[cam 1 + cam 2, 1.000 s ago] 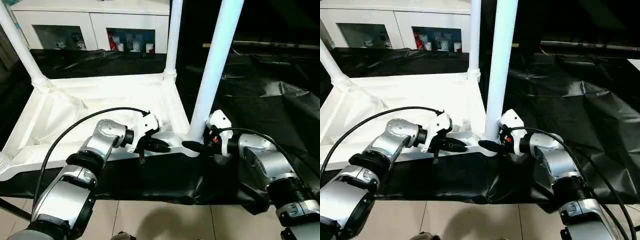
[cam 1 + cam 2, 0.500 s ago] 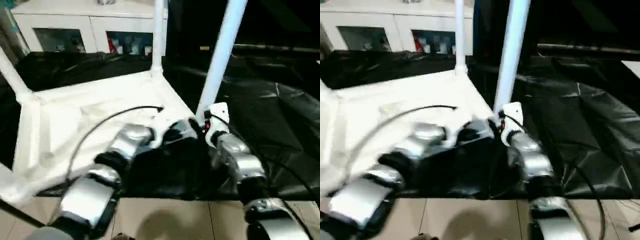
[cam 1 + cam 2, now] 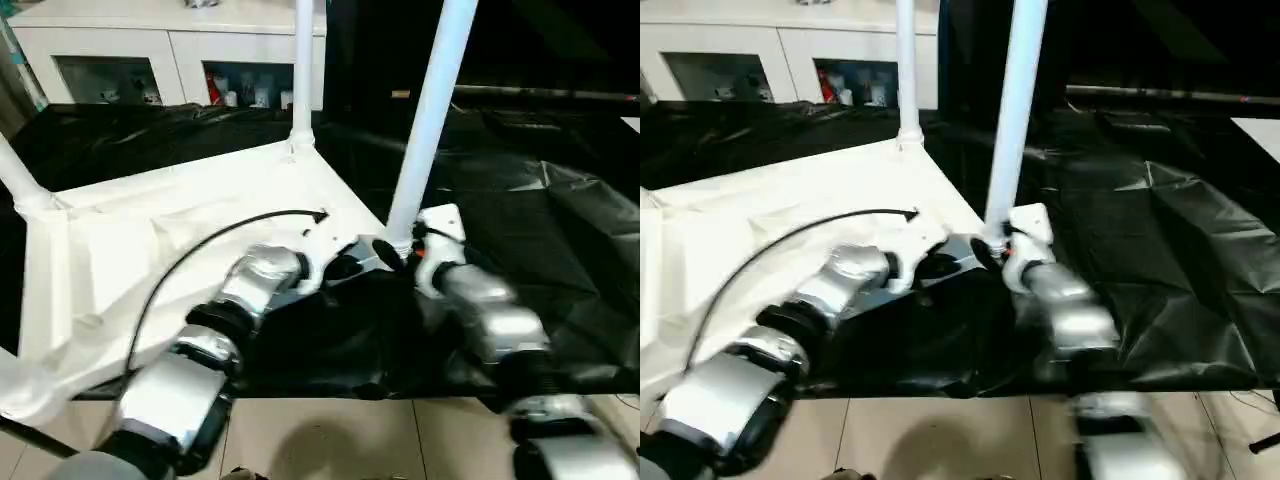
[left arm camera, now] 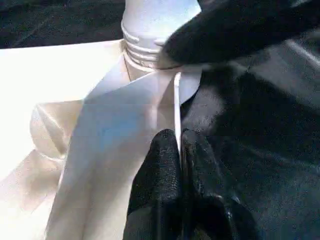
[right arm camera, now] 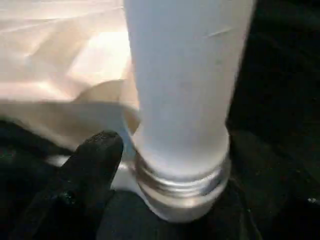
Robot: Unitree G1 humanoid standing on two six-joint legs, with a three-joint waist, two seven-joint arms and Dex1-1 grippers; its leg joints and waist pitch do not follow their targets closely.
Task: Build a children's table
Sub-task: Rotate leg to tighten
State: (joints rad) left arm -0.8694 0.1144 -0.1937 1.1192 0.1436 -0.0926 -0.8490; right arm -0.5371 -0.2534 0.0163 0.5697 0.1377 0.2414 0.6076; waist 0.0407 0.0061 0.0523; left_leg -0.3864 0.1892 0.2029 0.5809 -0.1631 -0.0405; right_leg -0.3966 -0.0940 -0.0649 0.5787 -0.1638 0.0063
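The tabletop point(image 3: 190, 230) lies upside down on a black sheet point(image 3: 560, 220) in front of a white cabinet point(image 3: 160, 50). Legs stand up from its corner sockets, the nearest leg point(image 3: 425, 120) at the corner closest to both grippers.

The left gripper point(image 4: 179, 150) pinches the tabletop's thin rim just beside that leg, fingers nearly together. The right gripper point(image 5: 150, 145) sits at the leg's threaded base, one finger point(image 5: 95, 160) touching the collar; how wide its fingers stand I cannot tell.

The plastic looks light, stiff and smooth, so likely slippery; the rim and the leg's base seem the safest holds.

Compared with a second ago, the tabletop has swung round, and both grippers have stayed at that corner.
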